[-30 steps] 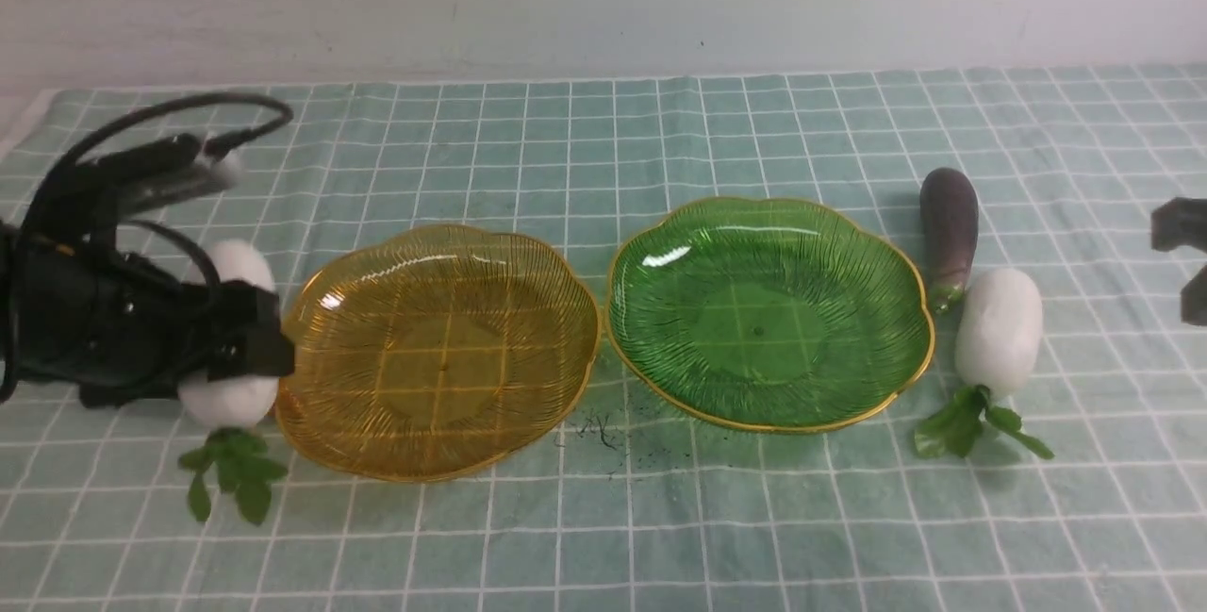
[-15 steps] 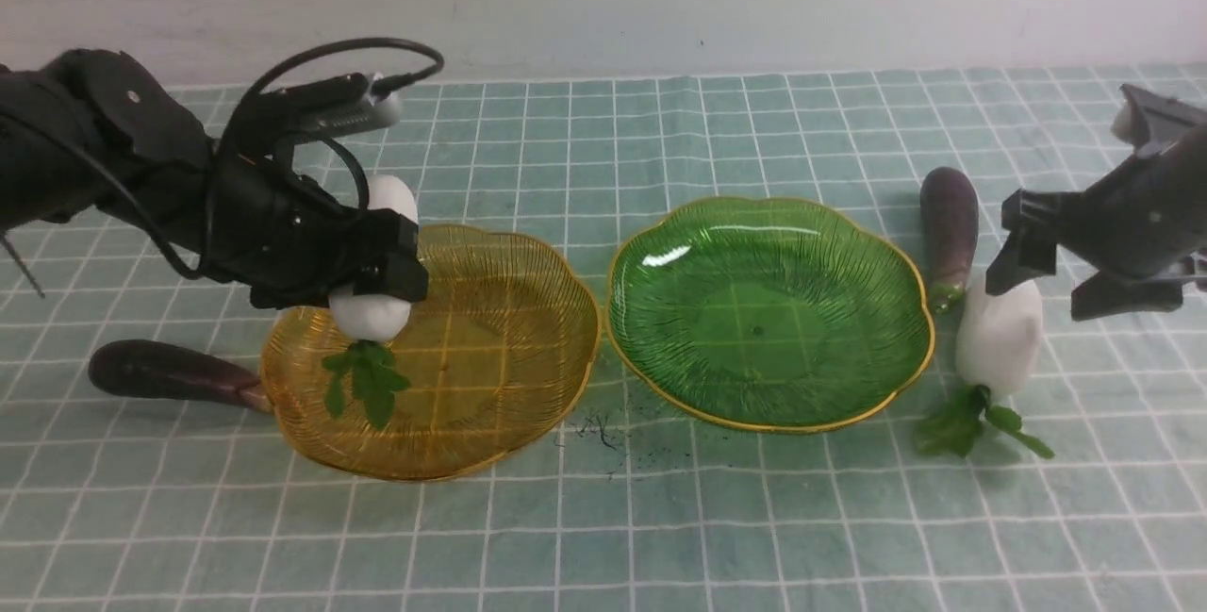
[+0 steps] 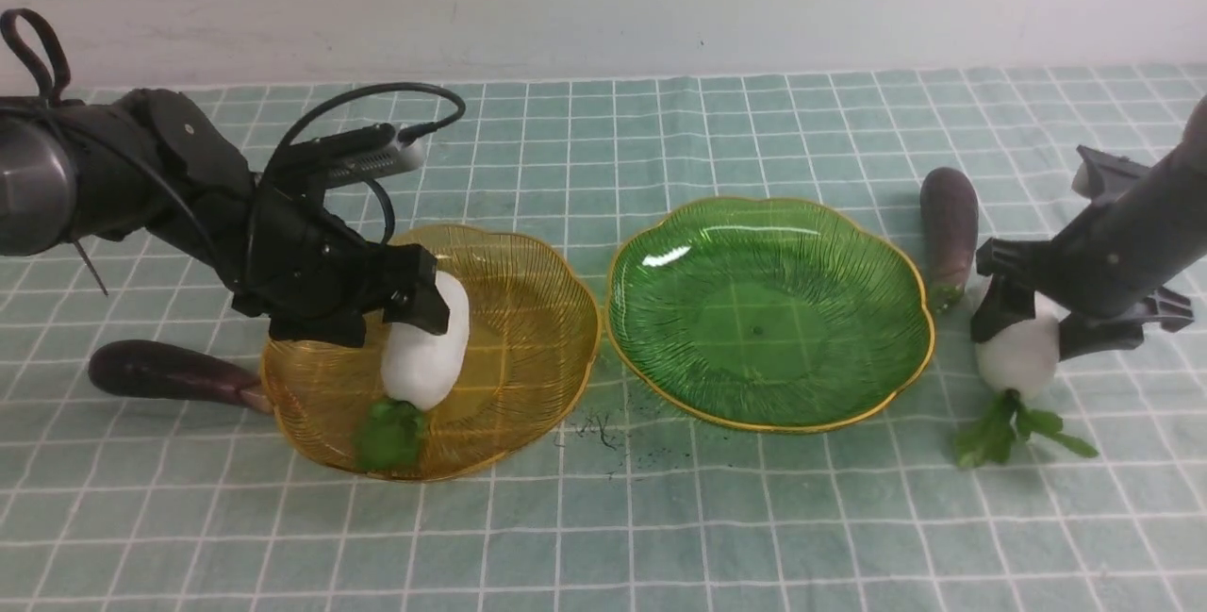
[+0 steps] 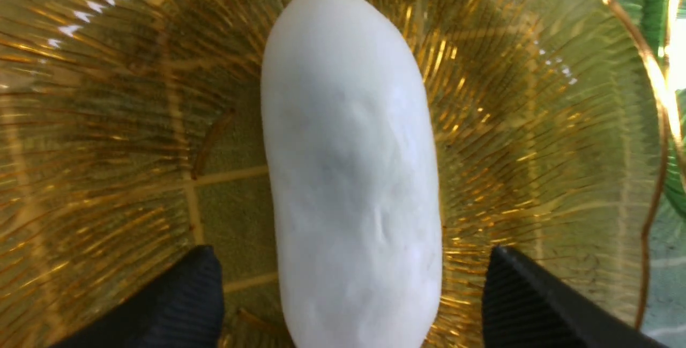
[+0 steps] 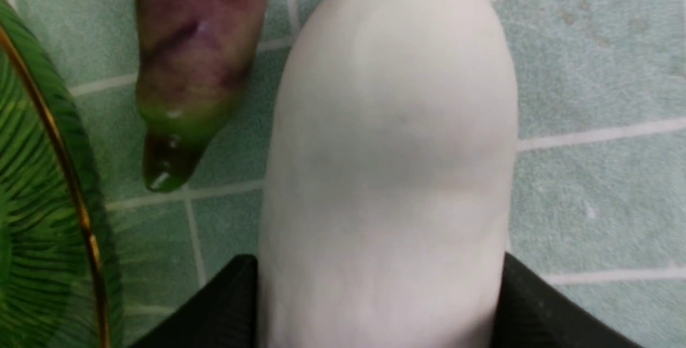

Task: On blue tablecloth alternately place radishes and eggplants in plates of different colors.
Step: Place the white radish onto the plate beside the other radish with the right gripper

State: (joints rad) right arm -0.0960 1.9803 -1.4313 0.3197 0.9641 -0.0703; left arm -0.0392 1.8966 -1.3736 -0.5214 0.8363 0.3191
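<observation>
On the cloth (image 3: 660,518), seen from the front, the left gripper (image 3: 401,306) hangs over the amber plate (image 3: 537,301), where the left radish (image 3: 426,343) lies with its leaves toward the near rim. The left eggplant (image 3: 170,373) rests on the cloth, its stem end at that plate's left edge. The green plate (image 3: 768,310) stands just beside the amber one. To its right, the right gripper (image 3: 1042,324) straddles the right radish (image 3: 1018,357), with the right eggplant (image 3: 949,221) just behind. From the left wrist, the black fingers (image 4: 171,305) stand wide, clear of the radish (image 4: 351,165) on both sides. From the right wrist, the fingers (image 5: 214,310) press both flanks of the radish (image 5: 391,165), gripping it beside the eggplant's (image 5: 198,42) stem tip and the green plate's rim (image 5: 32,203).
</observation>
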